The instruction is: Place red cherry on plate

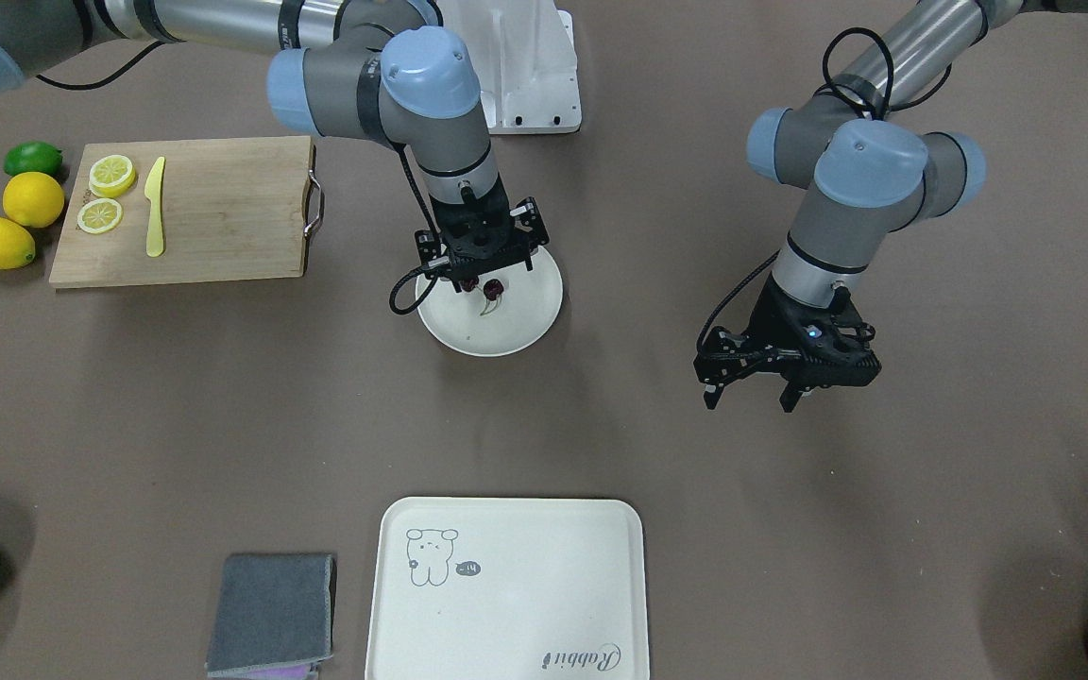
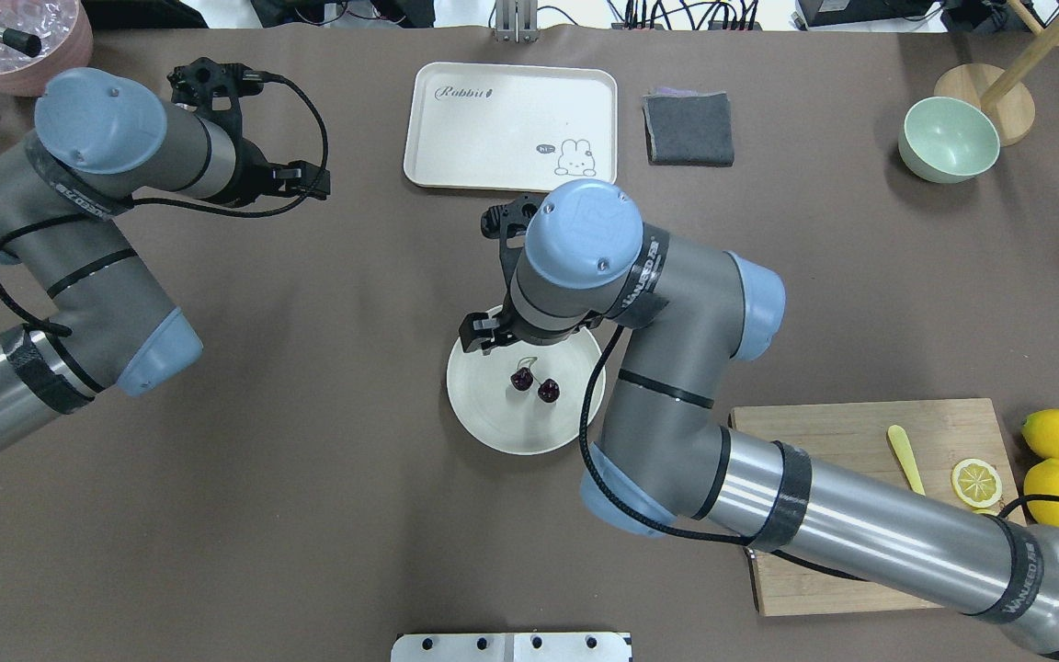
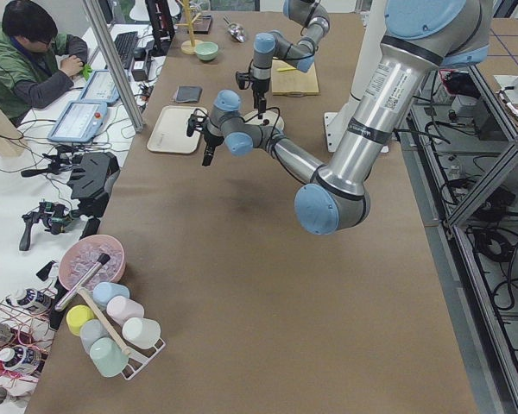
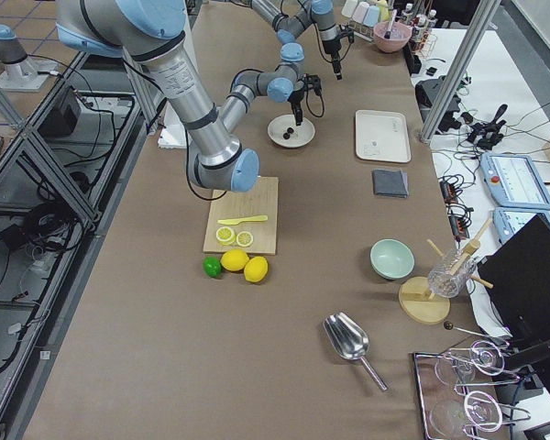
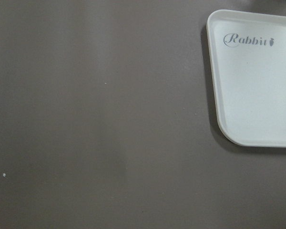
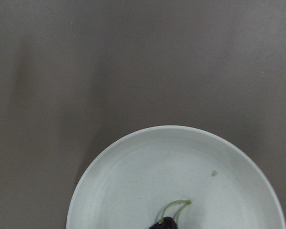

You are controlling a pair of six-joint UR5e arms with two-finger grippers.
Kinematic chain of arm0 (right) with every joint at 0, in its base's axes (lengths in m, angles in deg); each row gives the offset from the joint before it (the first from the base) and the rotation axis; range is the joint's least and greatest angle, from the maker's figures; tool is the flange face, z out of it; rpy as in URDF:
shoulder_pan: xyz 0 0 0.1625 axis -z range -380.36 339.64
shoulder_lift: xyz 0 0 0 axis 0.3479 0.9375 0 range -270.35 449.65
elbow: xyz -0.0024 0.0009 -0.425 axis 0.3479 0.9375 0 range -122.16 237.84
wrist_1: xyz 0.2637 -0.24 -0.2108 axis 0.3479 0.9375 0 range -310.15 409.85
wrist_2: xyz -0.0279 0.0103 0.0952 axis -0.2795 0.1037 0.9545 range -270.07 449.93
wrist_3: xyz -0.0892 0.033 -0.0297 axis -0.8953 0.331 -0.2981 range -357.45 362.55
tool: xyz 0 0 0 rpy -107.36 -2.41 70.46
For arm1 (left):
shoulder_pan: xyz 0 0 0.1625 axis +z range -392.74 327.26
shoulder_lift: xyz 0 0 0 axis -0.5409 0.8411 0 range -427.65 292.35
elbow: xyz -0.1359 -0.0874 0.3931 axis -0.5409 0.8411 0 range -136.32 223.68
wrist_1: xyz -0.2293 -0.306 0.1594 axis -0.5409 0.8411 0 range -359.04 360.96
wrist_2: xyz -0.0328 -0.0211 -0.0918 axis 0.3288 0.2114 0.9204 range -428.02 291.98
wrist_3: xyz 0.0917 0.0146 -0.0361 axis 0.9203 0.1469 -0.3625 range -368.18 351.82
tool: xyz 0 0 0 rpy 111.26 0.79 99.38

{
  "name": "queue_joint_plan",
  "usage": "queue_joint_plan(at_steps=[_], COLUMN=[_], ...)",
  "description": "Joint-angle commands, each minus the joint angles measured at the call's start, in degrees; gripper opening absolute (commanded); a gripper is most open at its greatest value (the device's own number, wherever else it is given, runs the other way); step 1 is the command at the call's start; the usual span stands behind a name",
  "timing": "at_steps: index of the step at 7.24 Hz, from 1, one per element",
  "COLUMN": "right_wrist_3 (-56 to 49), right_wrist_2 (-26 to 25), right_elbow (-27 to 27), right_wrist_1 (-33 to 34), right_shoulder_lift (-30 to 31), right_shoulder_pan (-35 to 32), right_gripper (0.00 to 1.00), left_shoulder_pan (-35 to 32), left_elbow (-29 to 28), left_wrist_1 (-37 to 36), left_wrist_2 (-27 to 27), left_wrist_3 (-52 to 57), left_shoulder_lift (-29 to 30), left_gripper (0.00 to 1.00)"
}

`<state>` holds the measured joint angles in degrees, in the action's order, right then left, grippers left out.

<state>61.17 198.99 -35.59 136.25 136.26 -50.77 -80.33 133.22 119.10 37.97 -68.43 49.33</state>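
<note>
Overhead exterior view: pair of tiny dark-maroon round cherries on thin green stems [image 2: 523,379] sits mid round off-white plate [image 2: 493,425] w/ right jaws spread just above, gripping nothing, so placing looks done; left jaws, also spread, idle well apart over brown desk [image 2: 309,478].

A cream tray [image 5: 257,95] rests on the brown table [image 5: 95,119].

In the overhead view you'll find the pair of small dark cherries on green stems [image 2: 534,384] lying on the round off-white plate [image 2: 493,428] at mid-table. Beyond the plate sits the rectangular cream tray [image 2: 493,129]. The folded grey cloth [image 2: 688,129] lies just right of the tray, and the pale green bowl [image 2: 949,140] farther right. The wooden cutting board [image 2: 824,432] lies right of the plate, nearer the robot, with whole yellow lemons [image 2: 1058,434] off its right end.
</note>
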Motion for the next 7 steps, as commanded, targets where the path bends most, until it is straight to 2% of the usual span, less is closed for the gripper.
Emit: queue_joint_plan(at_steps=[1, 2, 3, 4, 5, 6, 7], right_wrist_3=[-4.7, -9.6, -14.6, -23.6, -32.4, -39.5, -48.4], right_wrist_2=[7.5, 11.8, 16.3, 19.4, 20.8, 20.9, 20.8], right_elbow=[-9.4, -14.2, -15.4, -15.6, -15.1, -14.9, -14.6], right_wrist_1=[7.6, 9.4, 10.3, 10.4, 10.4, 11.5, 17.5], right_shoulder_lift=[5.4, 11.5, 16.2, 21.0, 25.9, 29.5, 30.3], right_shoulder_pan=[-7.7, -12.5, -19.1, -24.6, -29.2, -34.1, -38.6], right_gripper=[1.00, 1.00, 1.00, 1.00, 1.00, 1.00, 1.00], left_shoulder_pan=[-2.4, -5.6, -9.0, -14.6, -20.6, -25.7, -29.9], left_elbow=[0.0, 0.1, 0.0, -0.3, -0.2, -0.1, -0.2], left_wrist_1=[3.2, 4.8, 4.1, 3.3, -0.6, -4.3, -8.6], left_wrist_2=[1.6, 2.1, 5.5, 11.6, 17.3, 19.4, 19.4], left_wrist_3=[3.1, 9.5, 13.4, 17.9, 25.4, 34.1, 41.9], left_shoulder_lift=[-4.4, -6.8, -8.5, -10.9, -12.7, -14.1, -14.4], left_gripper=[0.98, 0.98, 0.98, 0.98, 0.98, 0.98, 0.98])
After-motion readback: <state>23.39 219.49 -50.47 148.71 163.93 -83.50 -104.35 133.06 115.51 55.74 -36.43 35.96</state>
